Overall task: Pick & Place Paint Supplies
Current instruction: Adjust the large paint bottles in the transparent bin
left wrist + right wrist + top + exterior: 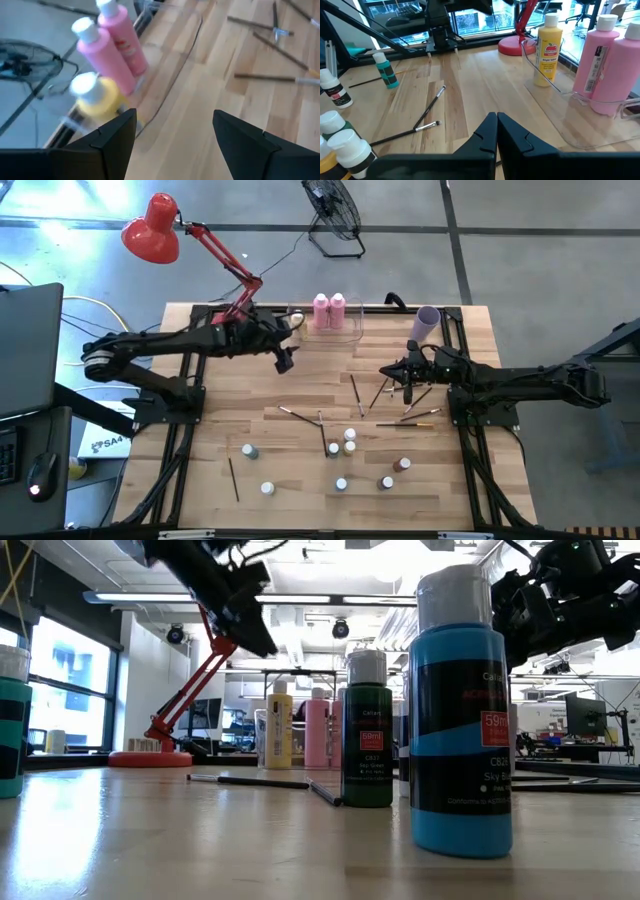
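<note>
Here we see a wooden tabletop (300, 390) with a clear plastic bin (352, 332) at its far edge. Inside the bin stand two pink bottles (329, 311) and a yellow bottle (547, 50), all white-capped and upright. A lilac cup (427, 323) sits right of the bin. The left gripper (284, 360) hovers just beside the bin, its jaws spread wide and holding nothing. The right gripper (407, 385) hangs over the brushes near the cup, jaws closed on nothing that we can see. Tiny white-capped bottles (345, 448) stand scattered over the near half of the tabletop; in the low view the nearest are a sky-blue bottle (460, 720) and a dark green bottle (367, 735). Thin dark paintbrushes (356, 394) lie loose across the middle of the tabletop.
</note>
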### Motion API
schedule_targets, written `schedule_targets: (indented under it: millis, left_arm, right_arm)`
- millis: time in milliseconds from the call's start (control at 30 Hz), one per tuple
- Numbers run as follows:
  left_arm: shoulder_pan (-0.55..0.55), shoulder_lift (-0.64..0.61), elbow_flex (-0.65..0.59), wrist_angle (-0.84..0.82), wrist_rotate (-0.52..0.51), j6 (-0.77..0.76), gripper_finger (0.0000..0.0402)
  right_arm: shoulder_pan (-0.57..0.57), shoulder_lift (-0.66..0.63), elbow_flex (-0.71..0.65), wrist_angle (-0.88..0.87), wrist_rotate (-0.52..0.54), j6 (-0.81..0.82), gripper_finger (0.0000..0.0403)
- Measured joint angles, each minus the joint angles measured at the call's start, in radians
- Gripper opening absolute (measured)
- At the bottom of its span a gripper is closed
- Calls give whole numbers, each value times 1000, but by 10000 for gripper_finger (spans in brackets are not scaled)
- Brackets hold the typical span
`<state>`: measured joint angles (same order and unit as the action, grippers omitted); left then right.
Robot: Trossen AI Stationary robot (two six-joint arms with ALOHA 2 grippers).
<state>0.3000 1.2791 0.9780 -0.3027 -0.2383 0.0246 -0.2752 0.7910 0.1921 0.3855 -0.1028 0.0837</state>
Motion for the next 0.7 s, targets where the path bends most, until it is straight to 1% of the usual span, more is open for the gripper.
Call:
schedule_targets:
  millis: [33,100,200,267,400,700]
  left_arm:
    - [0,7,-24,44,1,0,258]
    - [0,7,-75,66,3,2,258]
    - [1,6,-115,126,-8,25,258]
    - [1,6,-133,135,-18,31,258]
    - [1,14,-141,155,-46,23,258]
    - [1,35,-142,147,-42,-29,258]
  right_arm:
    - [0,0,0,-1,0,0,2]
    - [0,0,0,-3,-1,0,2]
    - [0,0,0,-10,0,0,2]
    - [0,0,0,-12,0,0,2]
    - [0,0,0,-13,0,0,2]
    - [0,0,0,-11,0,0,2]
